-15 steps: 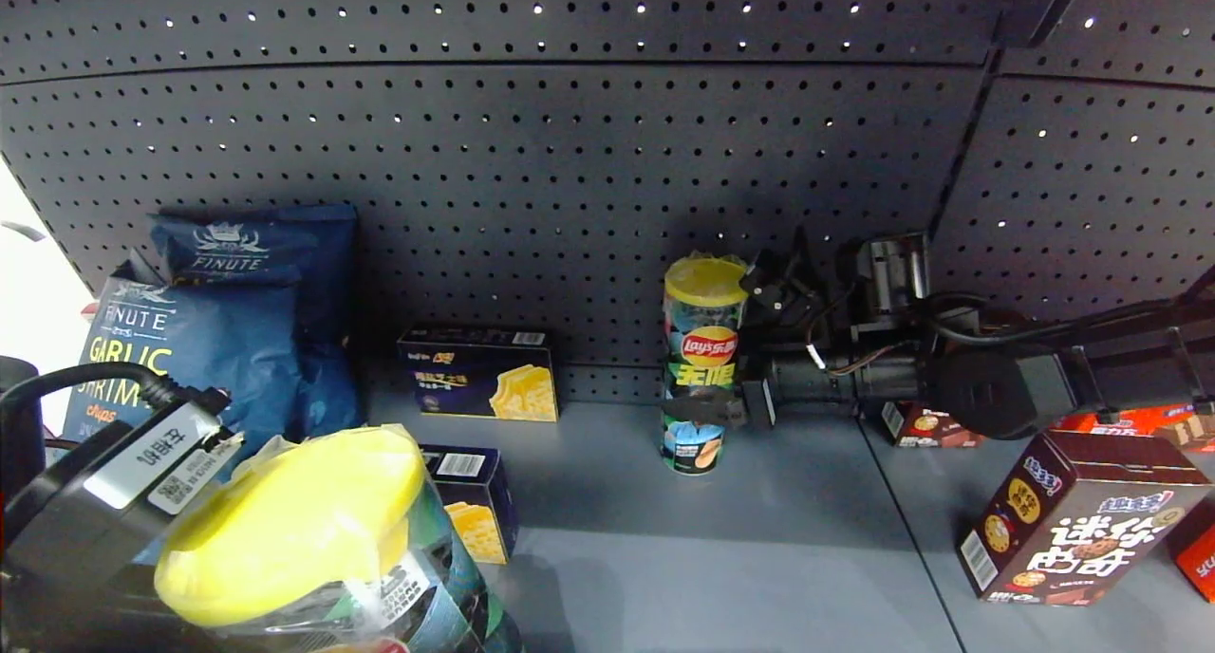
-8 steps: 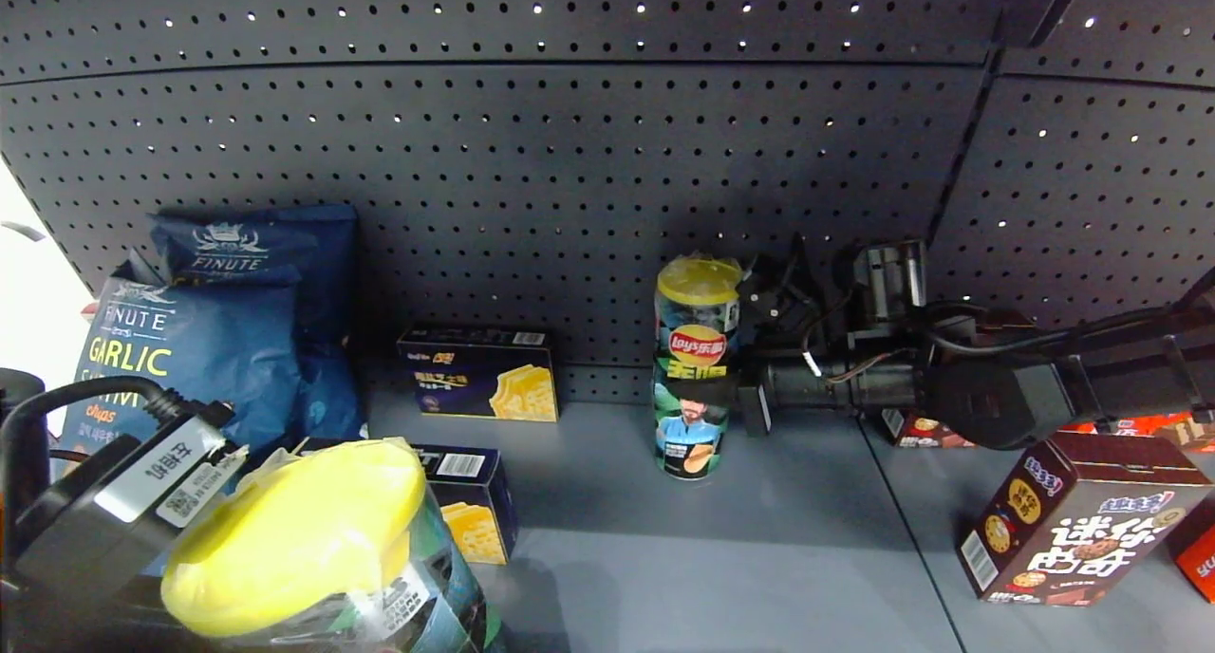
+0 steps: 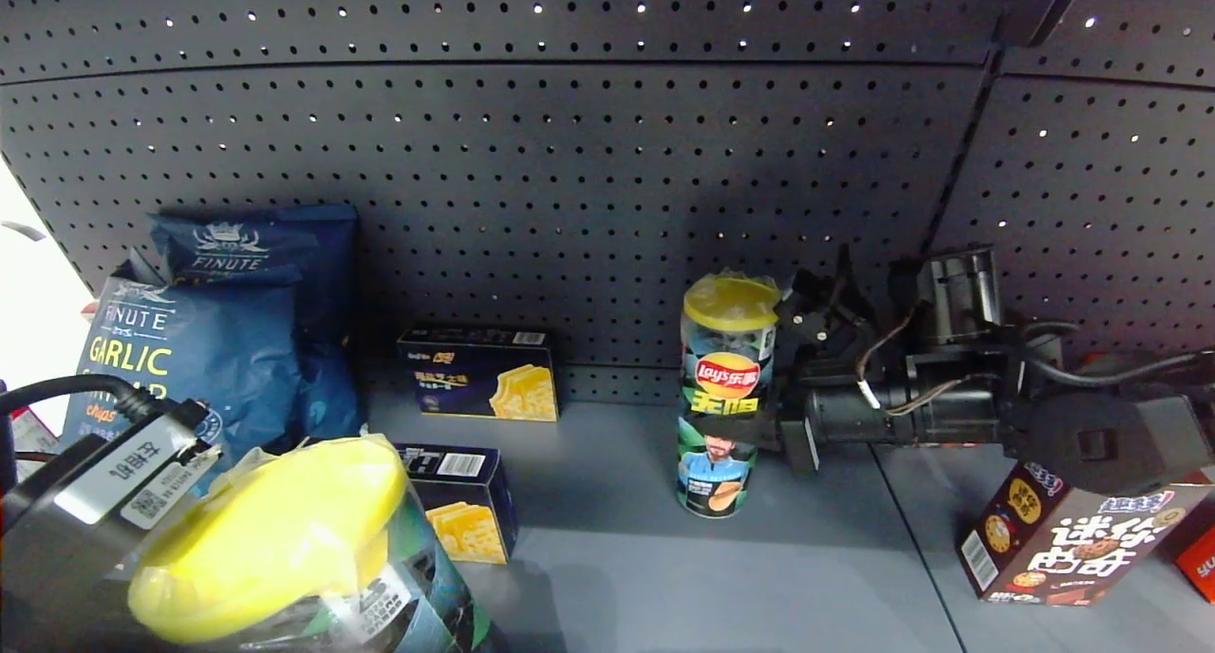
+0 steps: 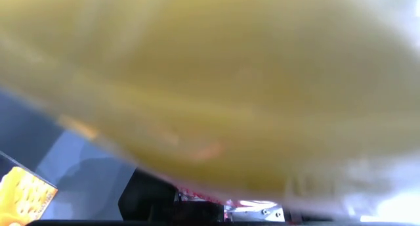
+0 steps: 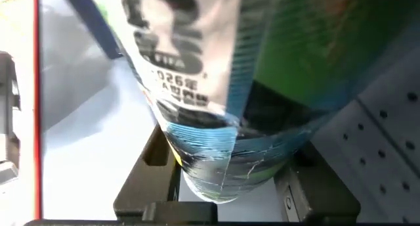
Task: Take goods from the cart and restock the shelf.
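A chip can (image 3: 726, 397) with a yellow lid stands upright near the middle of the grey shelf (image 3: 664, 577). My right gripper (image 3: 731, 418) is shut on its middle from the right; one dark finger crosses the can's front. I cannot tell whether the can's base touches the shelf. In the right wrist view the same can (image 5: 216, 88) sits between the gripper (image 5: 223, 186) fingers (image 5: 147, 180). A second chip can (image 3: 285, 549), wrapped in clear film with a yellow lid, is held up close at the lower left by my left gripper (image 3: 180, 549). Its lid (image 4: 210, 75) looms large in the left wrist view.
Blue chip bags (image 3: 209, 330) lean at the back left. Two dark blue cracker boxes (image 3: 479, 373) (image 3: 460, 501) lie left of centre. A brown cookie box (image 3: 1073, 539) and an orange box (image 3: 1198, 558) stand at the right. The pegboard wall (image 3: 570, 159) closes the back.
My right arm has carried its chip can a little to the right and toward the front of the shelf. The left arm's can has stayed at about the same height at the bottom left.
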